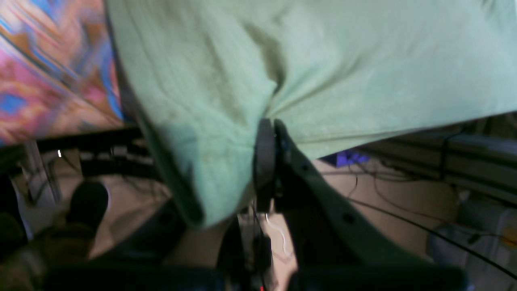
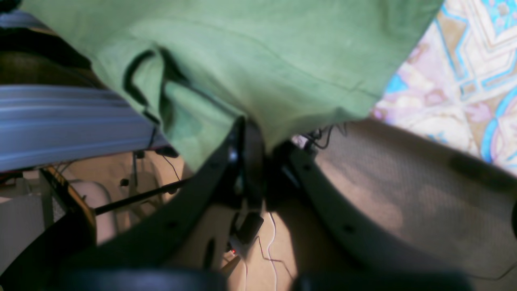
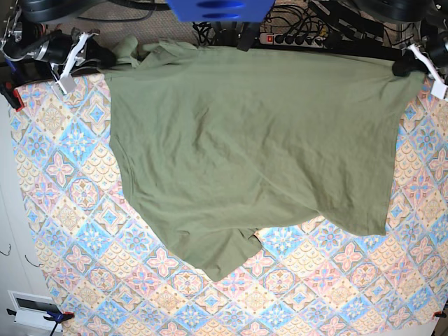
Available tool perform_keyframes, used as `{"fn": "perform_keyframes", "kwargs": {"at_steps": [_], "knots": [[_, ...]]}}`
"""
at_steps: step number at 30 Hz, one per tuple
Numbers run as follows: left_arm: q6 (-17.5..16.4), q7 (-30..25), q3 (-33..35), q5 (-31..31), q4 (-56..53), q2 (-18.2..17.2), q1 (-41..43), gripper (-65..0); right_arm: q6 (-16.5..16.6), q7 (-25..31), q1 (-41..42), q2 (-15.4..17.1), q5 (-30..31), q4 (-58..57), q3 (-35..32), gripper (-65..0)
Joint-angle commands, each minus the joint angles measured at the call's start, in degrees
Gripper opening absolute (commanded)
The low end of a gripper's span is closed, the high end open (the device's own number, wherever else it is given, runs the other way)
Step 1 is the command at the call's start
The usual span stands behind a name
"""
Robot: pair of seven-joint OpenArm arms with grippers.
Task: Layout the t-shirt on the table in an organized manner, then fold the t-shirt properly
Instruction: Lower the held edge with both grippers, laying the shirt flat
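The olive-green t-shirt (image 3: pixel 245 154) hangs stretched between my two grippers along the table's far edge, and its lower part lies rumpled on the patterned table (image 3: pixel 70 210). My right gripper (image 3: pixel 105 59), at the base view's upper left, is shut on one corner of the shirt. In the right wrist view its fingers (image 2: pixel 252 125) pinch bunched fabric of the t-shirt (image 2: pixel 262 52) beside the table (image 2: pixel 464 81). My left gripper (image 3: pixel 402 66), at the upper right, is shut on the opposite corner. The left wrist view shows this gripper (image 1: pixel 270 125) clamping the t-shirt (image 1: pixel 323 60) past the table (image 1: pixel 48 72) edge.
A power strip with cables (image 3: pixel 294 35) runs behind the far edge, below a blue mount (image 3: pixel 220 8). A clamp (image 3: pixel 59 316) sits at the near left corner. Below the grippers, floor with cables (image 2: pixel 270 246) and a dark shoe (image 1: pixel 87 198) are visible.
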Motion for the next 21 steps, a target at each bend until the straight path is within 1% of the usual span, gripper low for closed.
{"fn": "perform_keyframes", "kwargs": {"at_steps": [1, 5, 8, 13, 18, 21], "knots": [[-0.06, -0.51, -2.42, -1.52, 0.62, -0.96, 0.69, -65.0, 0.14, 0.73, 0.96, 0.89, 0.66, 0.69, 0.71, -64.7], [-0.06, -0.6, -7.08, -5.39, 0.62, 1.5, -0.1, -65.0, 0.14, 0.73, 6.24, 0.89, 0.66, 0.42, 0.71, -64.7], [-0.06, -0.6, -7.52, -5.39, 0.53, 2.64, -3.7, -65.0, 0.14, 0.73, 9.67, 0.89, 0.48, 0.33, 0.71, -64.7], [-0.06, -0.51, -7.61, -5.13, 0.53, 6.42, -9.5, -65.0, 0.14, 0.73, 17.23, 0.89, 0.39, -0.63, 0.35, -64.7], [0.08, -0.51, -7.52, -3.98, 0.44, 9.15, -15.22, -65.0, 0.14, 0.73, 21.97, 0.72, 0.39, -5.38, 0.35, -64.7], [3.59, -0.51, -7.35, -2.14, 0.26, 10.29, -19.44, -65.0, 0.14, 0.73, 24.88, 0.63, 0.39, -9.34, 0.27, -64.7]]}}
